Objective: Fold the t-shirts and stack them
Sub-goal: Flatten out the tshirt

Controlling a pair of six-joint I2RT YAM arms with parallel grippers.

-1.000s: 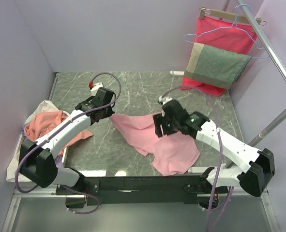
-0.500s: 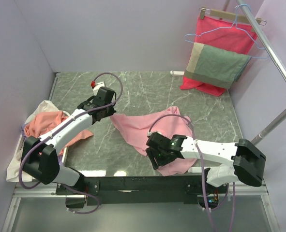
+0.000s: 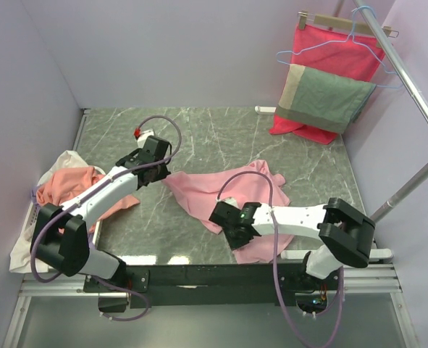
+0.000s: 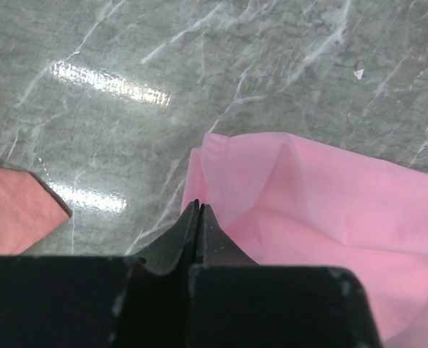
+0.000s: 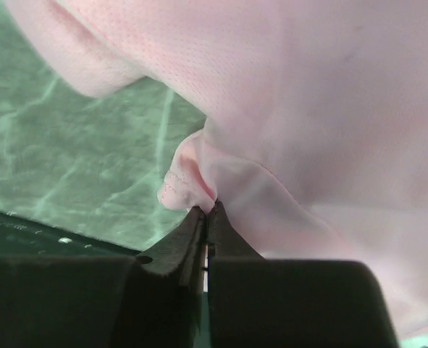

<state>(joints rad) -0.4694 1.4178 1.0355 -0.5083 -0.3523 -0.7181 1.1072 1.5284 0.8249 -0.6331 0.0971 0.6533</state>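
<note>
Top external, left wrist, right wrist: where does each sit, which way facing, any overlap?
Top external: above and behind the bases, looking down at the table; left arm and right arm show whole.
Left wrist: on the left arm, facing down; its jaws, shut on a corner of the pink t-shirt.
Right wrist: on the right arm, low; its jaws pinch the same shirt's edge.
Shared: the pink t-shirt and table, in all three.

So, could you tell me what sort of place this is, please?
Probably a lab test cell for laundry folding: plain walls box in a marble-patterned table, a red cloth hangs by a clothes rail, and a pink t-shirt lies on the table.
</note>
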